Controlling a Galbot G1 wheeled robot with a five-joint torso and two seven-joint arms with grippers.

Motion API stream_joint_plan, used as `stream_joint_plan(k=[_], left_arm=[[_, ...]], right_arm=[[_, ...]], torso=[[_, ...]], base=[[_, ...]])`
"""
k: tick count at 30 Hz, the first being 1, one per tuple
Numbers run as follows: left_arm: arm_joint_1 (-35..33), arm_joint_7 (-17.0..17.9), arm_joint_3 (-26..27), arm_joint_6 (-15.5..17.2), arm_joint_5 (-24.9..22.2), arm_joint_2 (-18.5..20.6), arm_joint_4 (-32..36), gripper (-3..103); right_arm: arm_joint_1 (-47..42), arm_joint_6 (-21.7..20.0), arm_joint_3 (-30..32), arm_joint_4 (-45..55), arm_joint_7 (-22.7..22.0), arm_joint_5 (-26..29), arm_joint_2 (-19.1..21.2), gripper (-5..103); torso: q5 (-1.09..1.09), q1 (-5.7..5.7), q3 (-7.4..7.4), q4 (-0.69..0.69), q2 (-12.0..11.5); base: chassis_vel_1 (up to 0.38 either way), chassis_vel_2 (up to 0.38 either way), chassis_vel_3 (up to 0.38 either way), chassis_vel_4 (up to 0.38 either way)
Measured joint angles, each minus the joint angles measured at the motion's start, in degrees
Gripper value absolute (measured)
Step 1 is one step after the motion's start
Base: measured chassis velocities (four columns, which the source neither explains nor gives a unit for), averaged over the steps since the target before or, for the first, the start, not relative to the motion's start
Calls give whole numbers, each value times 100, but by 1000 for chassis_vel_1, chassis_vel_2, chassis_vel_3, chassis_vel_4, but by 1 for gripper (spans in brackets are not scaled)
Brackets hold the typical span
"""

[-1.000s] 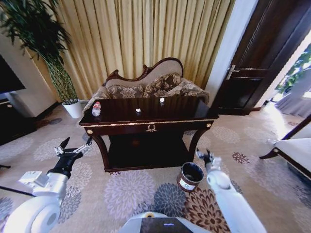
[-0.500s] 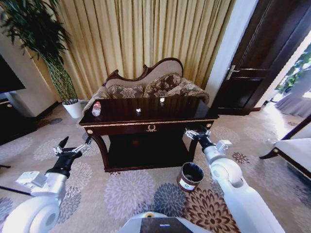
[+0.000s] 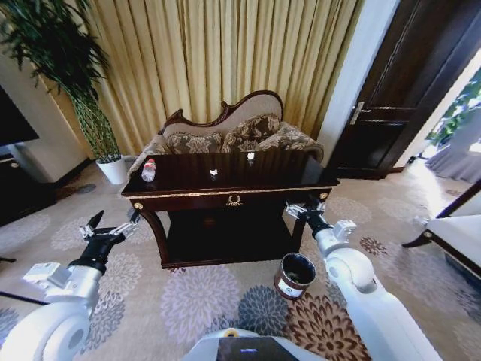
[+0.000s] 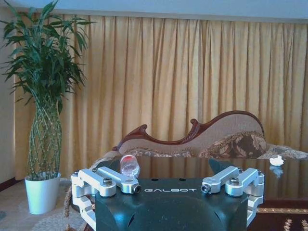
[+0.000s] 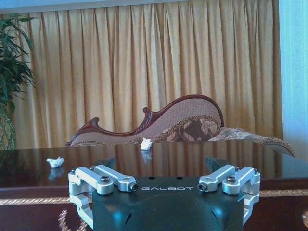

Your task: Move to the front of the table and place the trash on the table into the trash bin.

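- Trash on dark table (image 3: 301, 171): clear bottle (image 3: 149, 169) with red cap lying on its side at table's left end; one white scrap (image 3: 214, 172) near centre of top; second scrap (image 3: 250, 156) farther back, toward sofa (image 3: 240, 134).
- Bottle, scraps all well apart from one another; none touched by either gripper.
- Bin (image 3: 294, 275) on patterned carpet (image 3: 195, 297), in front of table's right leg, just beside lower shelf corner; white label facing forward.
- Left gripper (image 3: 111, 226) held above table-top height, off table's front left corner, apart from table; fingers spread, nothing between them.
- Left wrist view: bottle (image 4: 129, 166) seen just above spread fingers, at table-top height; one scrap (image 4: 276, 160) far off to the side.
- Right gripper (image 3: 304, 207) raised near table's front right corner, a little above table-top height, above and behind bin; fingers spread, empty.
- Right wrist view: table front edge with gold trim straight ahead; both scraps (image 5: 55, 162) (image 5: 146, 143) visible on glossy top.
- Potted plant (image 3: 113, 167) in white pot on floor beyond table's left end; curtain (image 3: 225, 60) behind sofa.
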State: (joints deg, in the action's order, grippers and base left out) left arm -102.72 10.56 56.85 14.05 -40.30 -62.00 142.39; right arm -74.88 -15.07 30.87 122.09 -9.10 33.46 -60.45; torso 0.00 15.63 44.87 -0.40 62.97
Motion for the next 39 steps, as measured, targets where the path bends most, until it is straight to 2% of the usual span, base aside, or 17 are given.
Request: stream_joint_plan(k=[18, 39], left_arm=[[-1, -45, -51, -42, 3, -41, -40, 100], [-99, -70, -31, -88, 33, -145, 70, 100]], right_arm=[[-14, -137, -97, 94, -46, 89, 2, 100], [-18, -245, -177, 195, -59, 73, -24, 100]], torso=[[0, 3, 1, 0, -3], [0, 2, 1, 0, -1]], base=[[-186, 186, 189, -182], [-73, 70, 72, -74]])
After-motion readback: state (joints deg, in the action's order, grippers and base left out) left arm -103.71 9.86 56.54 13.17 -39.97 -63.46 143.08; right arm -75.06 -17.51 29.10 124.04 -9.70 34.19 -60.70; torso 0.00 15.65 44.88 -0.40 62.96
